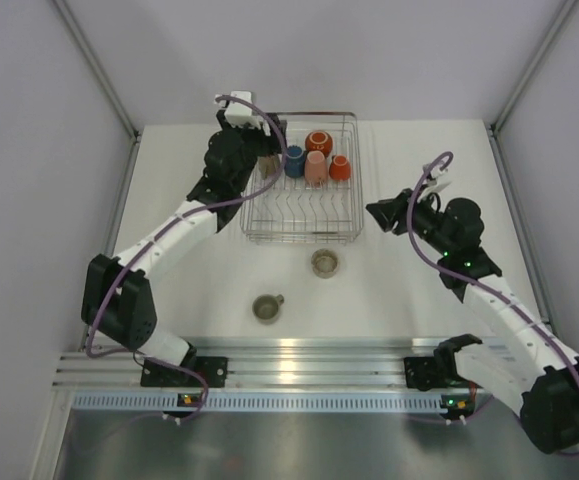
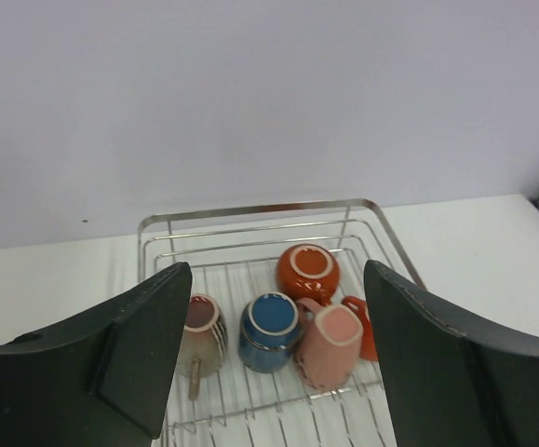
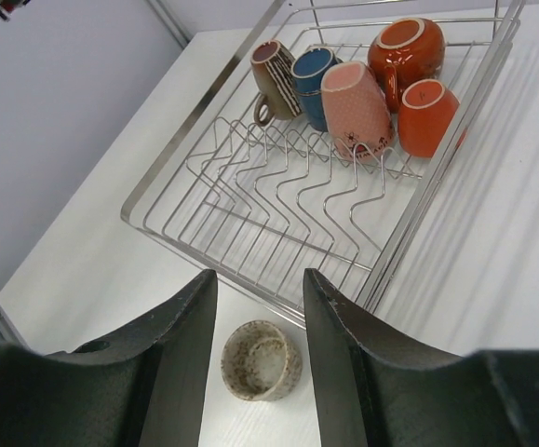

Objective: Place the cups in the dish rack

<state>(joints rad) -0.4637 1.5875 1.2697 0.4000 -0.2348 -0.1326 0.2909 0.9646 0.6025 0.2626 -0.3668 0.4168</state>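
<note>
The silver wire dish rack (image 1: 304, 238) stands at the back middle of the table. At its far end several cups rest upside down: a striped brown one (image 2: 201, 333), a dark blue one (image 2: 271, 331), a pink one (image 2: 330, 345) and two orange ones (image 2: 307, 272) (image 2: 366, 326). My left gripper (image 2: 276, 275) hangs open above them, holding nothing. Two speckled beige cups stand upright on the table in front of the rack (image 1: 324, 263) (image 1: 267, 308). My right gripper (image 3: 260, 279) is open and empty, above the farther speckled cup and to its right.
The rack's rim (image 3: 204, 102) and its rows of prongs (image 3: 288, 186) lie just beyond the right gripper. Grey walls close off the table at the back and on both sides. A metal rail (image 1: 299, 360) runs along the near edge.
</note>
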